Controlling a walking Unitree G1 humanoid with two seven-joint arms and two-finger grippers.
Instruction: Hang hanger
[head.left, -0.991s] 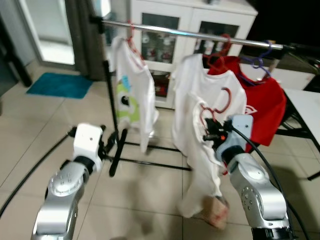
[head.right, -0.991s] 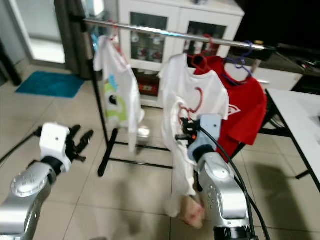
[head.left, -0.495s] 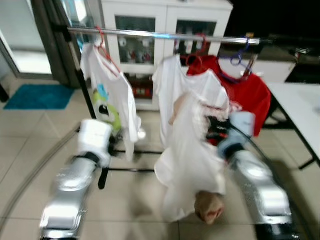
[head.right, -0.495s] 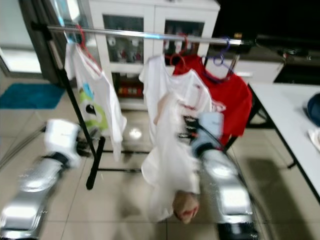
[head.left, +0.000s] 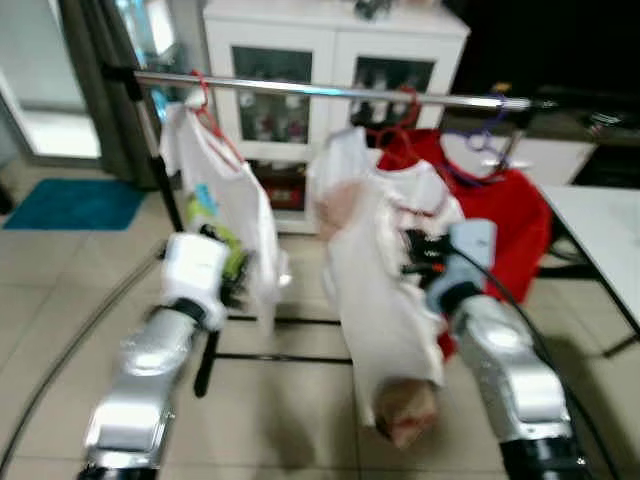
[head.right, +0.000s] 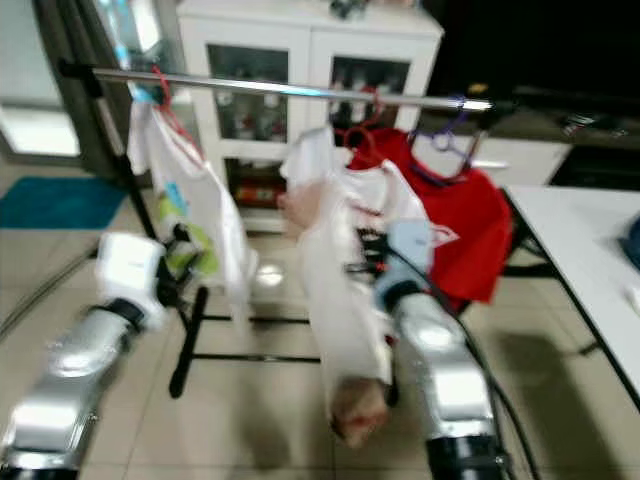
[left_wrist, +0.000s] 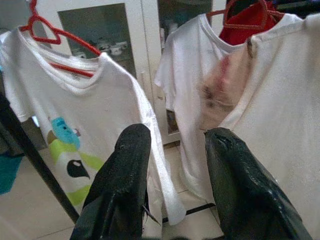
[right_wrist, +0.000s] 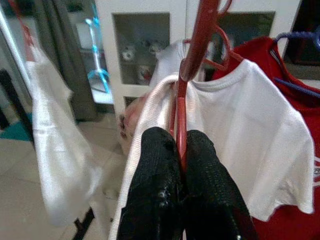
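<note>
Right gripper (right_wrist: 181, 150), centre of the right wrist frame: fingers pinched tight on the stem of a red hanger (right_wrist: 192, 55). A white shirt (head.left: 385, 290) hangs from the hanger. In the left eye view the held shirt sits centre frame, below the rail (head.left: 330, 92), not yet on it; its lower end bunches near the floor.

Left gripper (left_wrist: 172, 165), lower centre of the left wrist frame: fingers spread apart, nothing between them, pointed toward a white shirt with a cartoon print (left_wrist: 75, 125).

Rail runs across the upper frame in the eye views. On it, left to right: the printed shirt, another white shirt (left_wrist: 195, 80), a red shirt (head.left: 505, 215). A purple hanger (head.left: 480, 140) appears to hang at the right end; the view is blurred there.

White cabinet (head.left: 330, 40) behind the rail.
</note>
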